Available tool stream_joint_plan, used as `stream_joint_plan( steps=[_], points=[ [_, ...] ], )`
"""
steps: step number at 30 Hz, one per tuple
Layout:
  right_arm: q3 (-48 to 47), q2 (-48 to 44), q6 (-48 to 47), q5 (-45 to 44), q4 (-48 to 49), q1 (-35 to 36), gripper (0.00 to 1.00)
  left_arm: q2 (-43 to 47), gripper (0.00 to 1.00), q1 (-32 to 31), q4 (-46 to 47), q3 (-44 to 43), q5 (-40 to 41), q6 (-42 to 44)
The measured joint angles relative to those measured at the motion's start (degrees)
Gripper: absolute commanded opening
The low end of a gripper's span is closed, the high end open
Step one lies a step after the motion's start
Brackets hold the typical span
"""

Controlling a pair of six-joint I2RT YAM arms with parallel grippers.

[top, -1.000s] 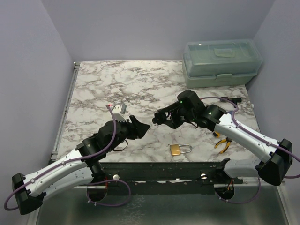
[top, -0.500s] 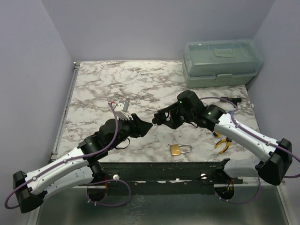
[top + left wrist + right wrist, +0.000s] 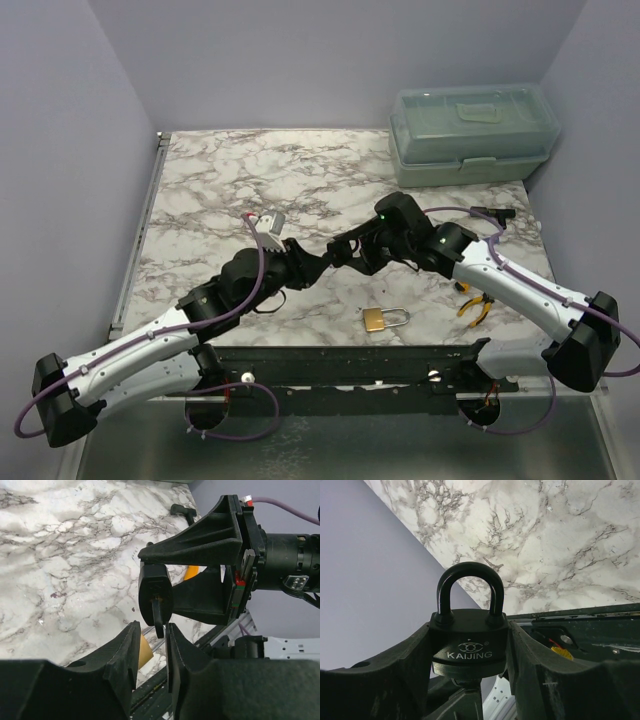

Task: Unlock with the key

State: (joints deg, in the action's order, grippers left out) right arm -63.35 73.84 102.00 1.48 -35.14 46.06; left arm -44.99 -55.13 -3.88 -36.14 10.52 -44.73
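Two grippers meet over the table's middle — the right gripper (image 3: 470,655) clamps the black padlock (image 3: 469,640), the left gripper (image 3: 151,645) closes around the key (image 3: 158,615) at its keyhole — the key is already in the padlock; next comes a careful twist

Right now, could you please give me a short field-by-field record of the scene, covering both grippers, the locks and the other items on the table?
right gripper: shut on black padlock, shackle closed, marked KAIJING
left gripper: closing around key, its tip at the padlock's underside
arms: meet above mid-table
brass padlock: lying on marble table, near edge, untouched
pliers: orange handles, beside right arm
toolbox: green, closed, far right corner
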Motion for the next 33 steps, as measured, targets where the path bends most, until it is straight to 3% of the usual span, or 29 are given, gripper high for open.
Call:
stream_joint_plan(
  steps=[8,19,29,33],
  points=[
    [0.02,0.00,-0.04,0.09,0.35,-0.11,0.00,-2.25,0.07,0.00,1.68,-0.76,-0.11,0.04],
    [0.02,2.12,-1.18,-2.40,-0.11,-0.98,0.00,-7.76,0.04,0.04,4.02,-1.25,0.42,-0.46],
    [0.61,0.15,-1.46,-2.82,-0.57,0.20,0.00,-7.21,0.65,0.04,4.15,-1.64,0.37,0.63],
    [1.03,-2.01,-1.49,-2.95,-1.22,0.72,0.00,-1.60,0.77,0.04,2.49,-0.66,0.37,1.03]
  ],
)
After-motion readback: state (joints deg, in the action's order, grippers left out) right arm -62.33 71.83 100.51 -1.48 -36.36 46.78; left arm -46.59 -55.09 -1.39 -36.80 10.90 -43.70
